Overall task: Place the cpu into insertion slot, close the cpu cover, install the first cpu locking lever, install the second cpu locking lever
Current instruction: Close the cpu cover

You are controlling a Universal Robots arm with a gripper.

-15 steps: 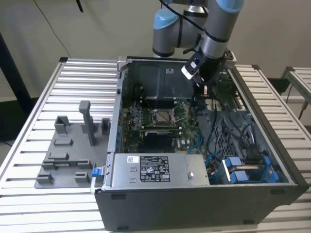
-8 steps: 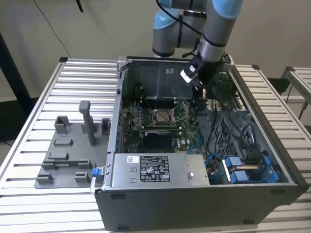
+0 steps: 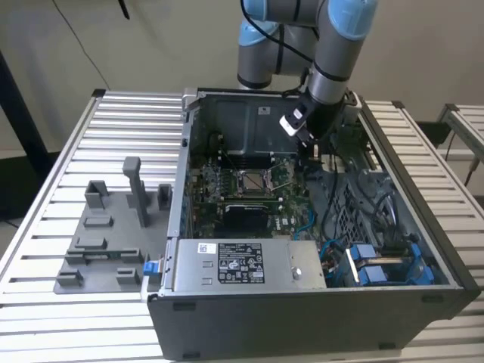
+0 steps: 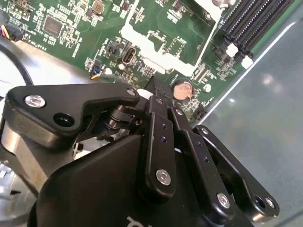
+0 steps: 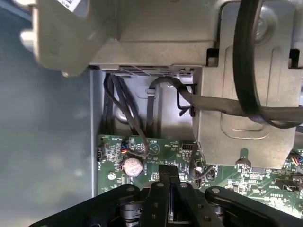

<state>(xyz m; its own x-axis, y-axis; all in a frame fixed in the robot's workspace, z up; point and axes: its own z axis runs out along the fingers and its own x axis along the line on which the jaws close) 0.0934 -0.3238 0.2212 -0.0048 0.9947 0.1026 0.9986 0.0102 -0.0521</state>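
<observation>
Insertion slot [image 3: 252,181] sits midway on the green board [image 3: 203,189], toward the exterior view's left of my gripper [image 3: 313,153], which hangs low near the board's edge, fingers [image 5: 158,189] pressed together.

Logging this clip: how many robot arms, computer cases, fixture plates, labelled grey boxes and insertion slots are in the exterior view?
Robot arm: 1
Open computer case: 1
Grey fixture plate: 1
White-labelled grey box: 1
Insertion slot: 1
Total: 5
</observation>
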